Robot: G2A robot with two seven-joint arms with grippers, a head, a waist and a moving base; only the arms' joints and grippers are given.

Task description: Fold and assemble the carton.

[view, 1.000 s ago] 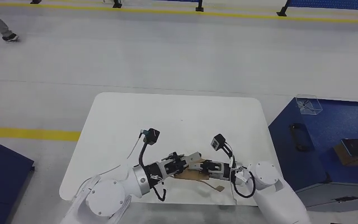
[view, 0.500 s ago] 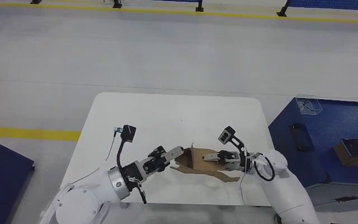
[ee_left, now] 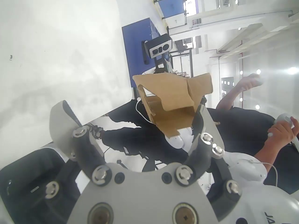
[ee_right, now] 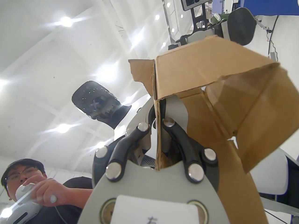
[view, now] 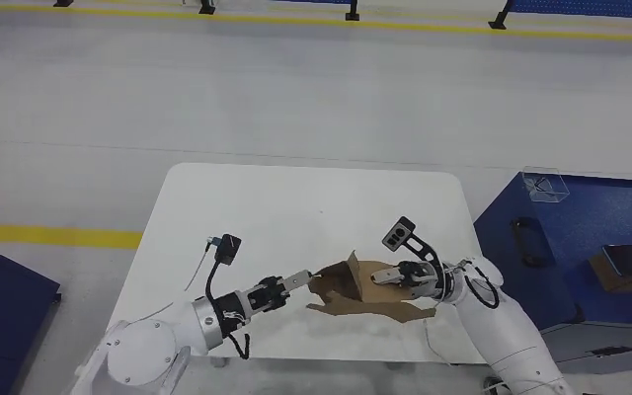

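Brown corrugated carton stands half-opened, a hollow sleeve with loose flaps splayed, at the near side of the white rounded table. Right gripper pinches one wall's edge. Left gripper is spread wide, one finger right at the carton's left flap.

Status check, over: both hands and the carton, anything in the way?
Left hand open, at the carton's end. Right hand clamped on a carton wall. Carton partly opened, flaps loose, near the table's front edge. Nothing in the way.
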